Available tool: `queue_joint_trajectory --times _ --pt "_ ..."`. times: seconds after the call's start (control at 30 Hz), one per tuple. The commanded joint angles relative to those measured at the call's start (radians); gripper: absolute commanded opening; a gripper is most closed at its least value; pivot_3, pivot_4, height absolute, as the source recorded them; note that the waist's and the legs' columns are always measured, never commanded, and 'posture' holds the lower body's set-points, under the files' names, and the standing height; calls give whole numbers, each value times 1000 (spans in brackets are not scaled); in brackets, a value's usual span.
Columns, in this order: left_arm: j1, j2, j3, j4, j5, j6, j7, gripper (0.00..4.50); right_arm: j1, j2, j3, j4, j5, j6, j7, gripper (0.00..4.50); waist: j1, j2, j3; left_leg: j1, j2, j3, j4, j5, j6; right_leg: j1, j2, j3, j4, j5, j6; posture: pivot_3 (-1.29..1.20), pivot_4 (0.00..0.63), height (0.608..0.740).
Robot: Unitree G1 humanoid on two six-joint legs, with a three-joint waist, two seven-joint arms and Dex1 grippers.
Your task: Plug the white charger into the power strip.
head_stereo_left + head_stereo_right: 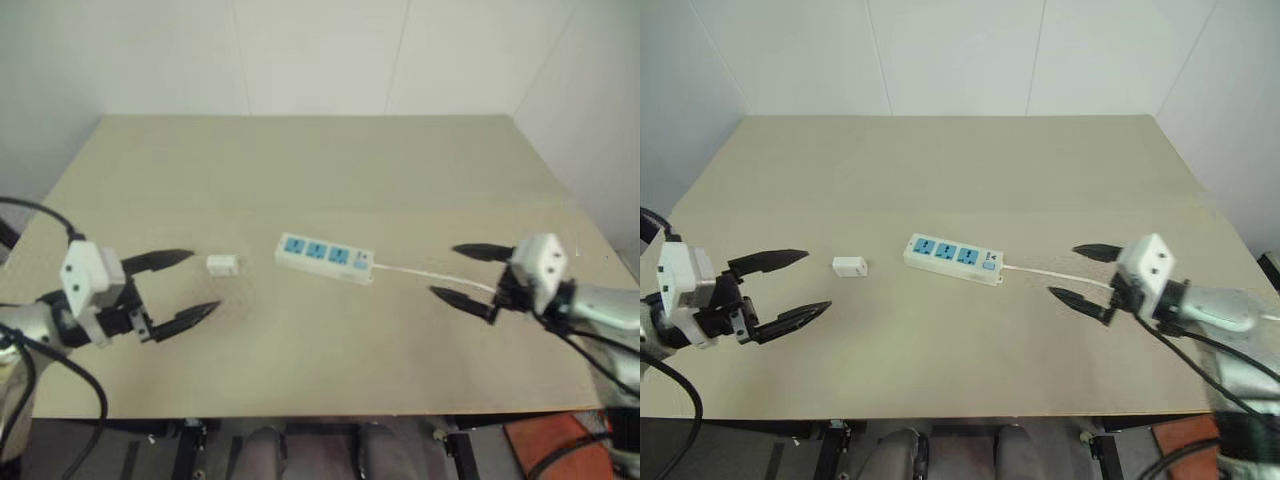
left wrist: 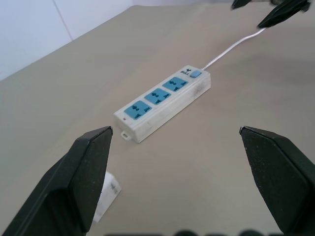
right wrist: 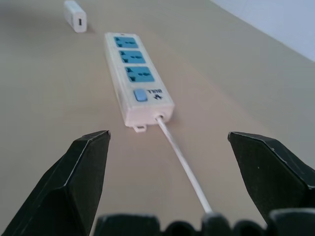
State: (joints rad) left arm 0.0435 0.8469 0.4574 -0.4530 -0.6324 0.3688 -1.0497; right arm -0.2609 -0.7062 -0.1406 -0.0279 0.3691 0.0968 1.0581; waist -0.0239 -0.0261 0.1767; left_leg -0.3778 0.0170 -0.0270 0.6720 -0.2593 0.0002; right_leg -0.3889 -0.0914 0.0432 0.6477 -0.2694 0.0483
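Observation:
The power strip [image 1: 324, 257], a white bar with three blue sockets and a blue switch, lies flat in the middle of the table; its thin white cord [image 1: 430, 272] runs toward my right gripper. The white charger [image 1: 222, 264] lies on the table just left of the strip, apart from it. My left gripper [image 1: 193, 284] hovers open at the left, its fingertips a short way from the charger, nothing between them. My right gripper [image 1: 460, 272] is open at the right, straddling the cord without holding it. The charger [image 3: 75, 15] also lies beyond the strip [image 3: 135, 81] in the right wrist view.
The beige table [image 1: 320, 170] stretches wide behind the strip, with white walls beyond. Its front edge [image 1: 300, 415] runs close below both grippers. Black cables hang off both arms at the table's sides.

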Motion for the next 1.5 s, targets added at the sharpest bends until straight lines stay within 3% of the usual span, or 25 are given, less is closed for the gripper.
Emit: queue_joint_trajectory --times 0.03,0.33,0.93,1.43,1.5 --pt "-60 -2 -33 5 -19 -15 3 4500 -108 62 54 106 -33 -92 7 4485 0 0 0 0 0 0 0 0 0 0 0 0 0 0 0 0 150 740" --pt "-158 -30 -116 34 -16 -19 -8 4500 -319 229 162 425 -84 -221 75 4485 0 0 0 -3 0 0 -2 0 0 -4 0 0 -1 0 0 0 150 740" --pt "-141 -17 -105 19 -28 -6 -29 4500 -533 337 186 947 -201 -425 99 4485 -23 0 0 -6 0 0 -3 0 -1 -9 0 0 1 0 0 0 150 740" --pt "-33 39 -3 -20 -61 15 -45 4500 -556 410 194 1073 -238 -480 118 4485 -43 1 0 -6 1 0 -4 1 -2 -10 0 1 1 0 0 0 150 740" --pt "-27 47 7 -18 -64 16 -47 4500 -553 416 188 1080 -235 -484 122 4098 -46 1 0 -6 1 0 -4 1 -2 -10 0 1 1 0 0 0 150 740"
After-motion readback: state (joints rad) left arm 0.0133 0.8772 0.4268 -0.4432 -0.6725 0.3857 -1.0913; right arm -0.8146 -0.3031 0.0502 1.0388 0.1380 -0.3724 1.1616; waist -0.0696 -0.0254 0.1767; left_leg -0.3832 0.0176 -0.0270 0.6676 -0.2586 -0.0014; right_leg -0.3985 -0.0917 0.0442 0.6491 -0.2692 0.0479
